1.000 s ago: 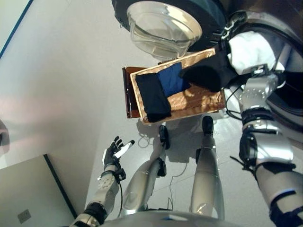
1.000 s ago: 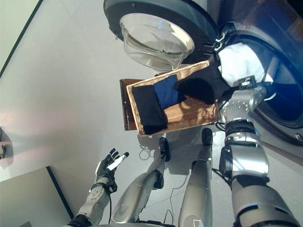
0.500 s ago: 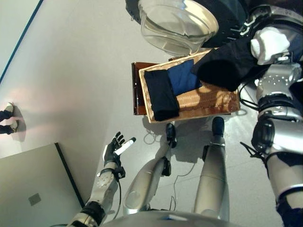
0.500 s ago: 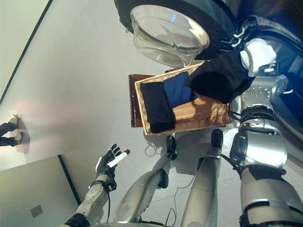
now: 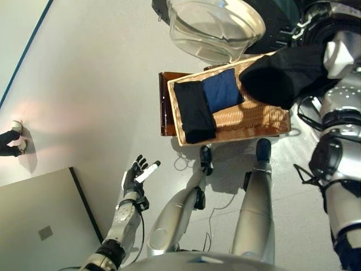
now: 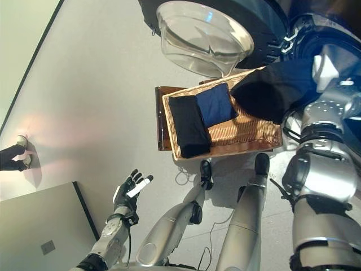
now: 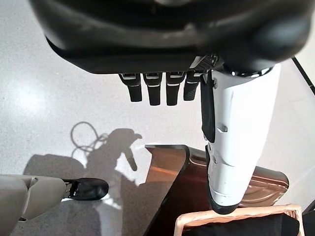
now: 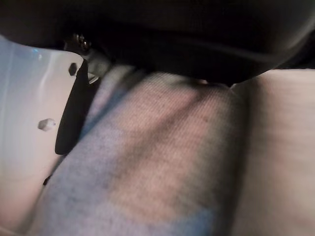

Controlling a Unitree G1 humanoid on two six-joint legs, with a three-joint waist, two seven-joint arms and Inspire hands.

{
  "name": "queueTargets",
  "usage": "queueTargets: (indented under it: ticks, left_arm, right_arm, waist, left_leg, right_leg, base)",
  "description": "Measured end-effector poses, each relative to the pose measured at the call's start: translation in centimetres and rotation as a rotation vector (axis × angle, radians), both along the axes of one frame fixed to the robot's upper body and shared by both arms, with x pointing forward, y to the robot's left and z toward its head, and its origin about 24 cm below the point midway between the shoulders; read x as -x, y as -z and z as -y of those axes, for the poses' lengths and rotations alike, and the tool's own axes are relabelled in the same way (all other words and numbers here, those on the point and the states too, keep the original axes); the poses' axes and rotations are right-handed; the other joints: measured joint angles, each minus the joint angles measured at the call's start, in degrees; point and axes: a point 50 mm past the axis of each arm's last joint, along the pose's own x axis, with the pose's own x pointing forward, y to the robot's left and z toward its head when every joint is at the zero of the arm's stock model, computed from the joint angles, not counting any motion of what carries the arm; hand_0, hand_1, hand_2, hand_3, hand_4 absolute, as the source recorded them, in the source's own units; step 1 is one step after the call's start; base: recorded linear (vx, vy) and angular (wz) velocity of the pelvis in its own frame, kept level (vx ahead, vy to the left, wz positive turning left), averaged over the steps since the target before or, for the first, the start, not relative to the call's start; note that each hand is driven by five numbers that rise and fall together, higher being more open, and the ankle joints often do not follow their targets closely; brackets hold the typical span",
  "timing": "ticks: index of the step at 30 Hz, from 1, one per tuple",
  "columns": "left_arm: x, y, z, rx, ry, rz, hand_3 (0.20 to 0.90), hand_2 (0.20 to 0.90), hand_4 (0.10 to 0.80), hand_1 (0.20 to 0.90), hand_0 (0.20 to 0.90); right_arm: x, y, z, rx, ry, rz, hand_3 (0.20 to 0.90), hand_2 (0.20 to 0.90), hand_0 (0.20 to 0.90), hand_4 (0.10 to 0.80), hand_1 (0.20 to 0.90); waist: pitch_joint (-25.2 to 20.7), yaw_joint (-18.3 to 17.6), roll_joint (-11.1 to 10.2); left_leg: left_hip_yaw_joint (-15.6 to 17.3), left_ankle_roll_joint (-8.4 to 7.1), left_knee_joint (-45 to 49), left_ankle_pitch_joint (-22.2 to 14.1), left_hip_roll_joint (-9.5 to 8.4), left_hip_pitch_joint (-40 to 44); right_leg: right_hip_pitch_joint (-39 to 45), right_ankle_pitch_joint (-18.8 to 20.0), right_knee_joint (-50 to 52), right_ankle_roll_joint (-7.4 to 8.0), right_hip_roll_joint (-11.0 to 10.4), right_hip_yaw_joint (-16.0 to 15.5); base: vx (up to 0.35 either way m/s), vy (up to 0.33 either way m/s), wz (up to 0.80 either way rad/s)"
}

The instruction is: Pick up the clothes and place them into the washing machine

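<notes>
My right hand (image 5: pixel 340 54) is shut on a black garment (image 5: pixel 282 74) and holds it in the air over the right end of the wicker basket (image 5: pixel 237 135), beside the washing machine's opening (image 6: pixel 338 22). The cloth (image 8: pixel 162 162) lies close against the hand in the right wrist view. A folded black cloth (image 5: pixel 194 110) and a folded blue cloth (image 5: pixel 223 90) lie in the basket. My left hand (image 5: pixel 137 176) is open and empty, low at the left above the floor; its fingers (image 7: pixel 157 88) are straight.
The basket rests on a dark brown box (image 5: pixel 165 107). The machine's round glass door (image 5: pixel 217 25) stands open just behind the basket. A person's shoes (image 5: pixel 11 138) show at the far left. A grey panel (image 5: pixel 45 226) lies at the lower left.
The camera has shifted. My right hand has carried the black garment down and to the right, toward the machine's opening. The left hand has stayed open and still.
</notes>
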Motion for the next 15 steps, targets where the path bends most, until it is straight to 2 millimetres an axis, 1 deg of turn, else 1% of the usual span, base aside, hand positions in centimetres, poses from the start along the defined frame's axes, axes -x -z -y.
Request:
queueTargets:
  ticks: [3,8,9,10,11,15]
  left_arm:
    - [0.0,0.0,0.0,0.0,-0.001,0.001,0.9,0.9,0.8,0.9,0.9]
    - [-0.1,-0.2,0.1,0.004,0.0,0.009,0.9,0.9,0.8,0.9,0.9]
    - [-0.2,-0.2,0.1,0.005,0.0,0.01,0.9,0.9,0.8,0.9,0.9]
    - [-0.2,-0.2,0.1,0.005,0.0,0.01,0.9,0.9,0.8,0.9,0.9]
    - [-0.1,-0.2,0.1,0.006,0.0,0.009,0.9,0.9,0.8,0.9,0.9]
    - [-0.1,-0.2,0.1,0.007,-0.002,0.008,0.9,0.9,0.8,0.9,0.9]
  right_arm:
    - [0.8,-0.6,0.9,-0.008,0.036,0.001,0.2,0.2,0.2,0.3,0.2]
    - [1.5,-0.9,1.6,-0.037,0.081,0.012,0.2,0.2,0.2,0.3,0.2]
    - [1.5,-0.9,1.6,-0.043,0.082,0.012,0.527,0.527,0.527,0.533,0.527]
    - [1.5,-0.8,1.6,-0.047,0.08,0.009,0.527,0.527,0.527,0.533,0.527]
    - [1.5,-0.7,1.6,-0.06,0.081,0.0,0.9,0.9,0.9,0.8,0.9]
    - [1.4,-0.7,1.5,-0.059,0.071,-0.009,0.9,0.9,0.9,0.8,0.9]
  waist:
    - [-0.2,-0.5,0.2]
    - [-0.3,-0.7,0.3]
    - [-0.3,-0.6,0.4]
    - [-0.4,-0.5,0.5]
    - [-0.6,-0.5,0.7]
    - [-0.7,-0.6,0.9]
  left_leg:
    - [0.0,0.0,0.0,0.0,-0.19,0.1]
    - [0.0,0.11,0.0,-0.1,-0.4,1.0]
    - [0.1,0.16,0.0,-0.2,-0.46,1.0]
    - [0.0,0.26,0.0,-0.2,-0.44,1.0]
    - [0.0,0.27,0.0,-0.2,-0.43,1.1]
    - [0.0,0.29,0.0,-0.2,-0.44,1.1]
  right_leg:
    - [0.1,0.2,-0.2,0.18,-0.1,0.2]
    - [1.2,0.6,-1.1,0.73,-0.2,0.6]
    - [1.2,0.6,-1.2,0.91,-0.2,0.8]
    - [1.3,0.6,-1.4,1.01,-0.2,0.8]
    - [1.7,1.0,-1.9,0.91,-0.2,0.7]
    - [2.4,1.9,-3.2,1.15,-0.2,0.7]
  base:
    - [0.008,0.041,-0.02]
    - [0.001,0.037,-0.05]
    - [-0.008,0.015,-0.03]
    - [0.0,0.0,0.0]
    - [0.0,0.0,0.0]
    - [-0.008,0.014,-0.03]
